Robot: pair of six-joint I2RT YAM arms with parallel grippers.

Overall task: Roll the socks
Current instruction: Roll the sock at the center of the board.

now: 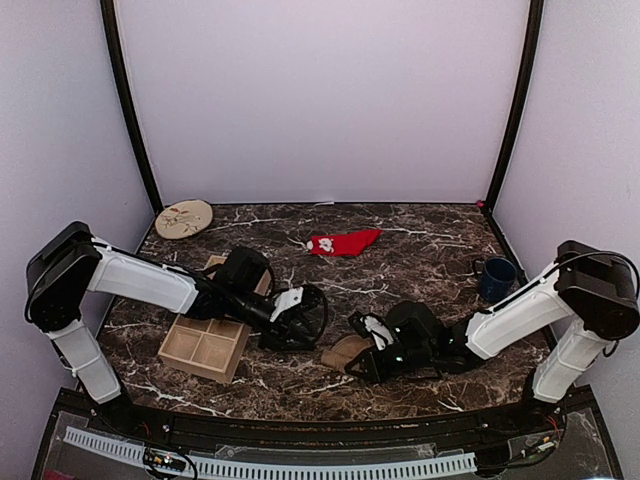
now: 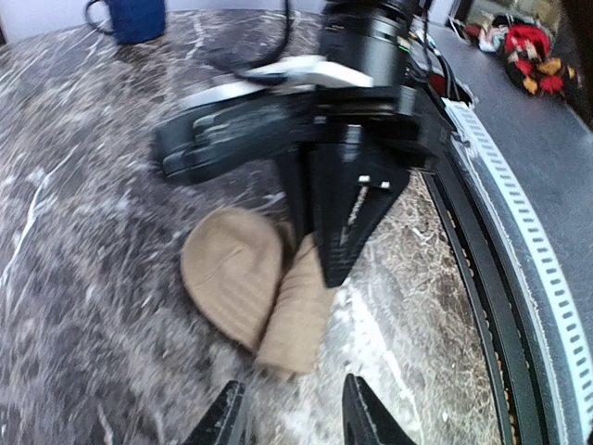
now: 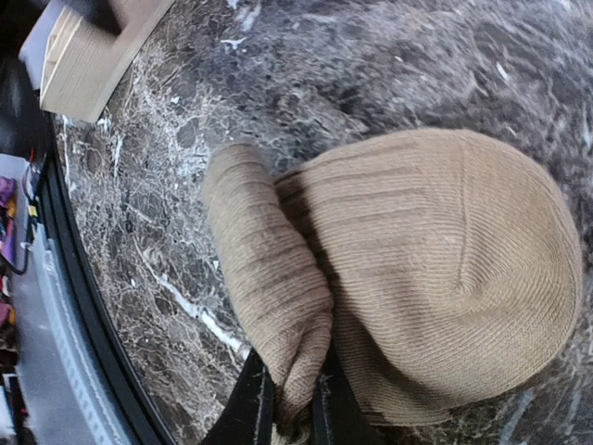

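Observation:
The tan sock [image 1: 346, 352] lies partly folded on the marble near the front edge, one end doubled into a thick roll [image 3: 269, 269] beside its wide flat part [image 3: 445, 269]. My right gripper [image 3: 289, 400] is shut on the end of that roll, and its black fingers [image 2: 343, 222] come down onto the sock [image 2: 250, 278] from the far side in the left wrist view. My left gripper [image 2: 292, 397] is open just short of the sock's near end, with nothing between its fingers, and sits left of it in the top view [image 1: 312, 322]. The red sock [image 1: 345, 242] lies flat farther back, untouched.
A wooden compartment tray [image 1: 205, 345] stands under the left arm, its corner showing [image 3: 88, 56] in the right wrist view. A blue mug [image 1: 497, 278] is at the right, and a round patterned disc [image 1: 184, 218] at the back left. The table's front rail [image 2: 519, 232] runs close by.

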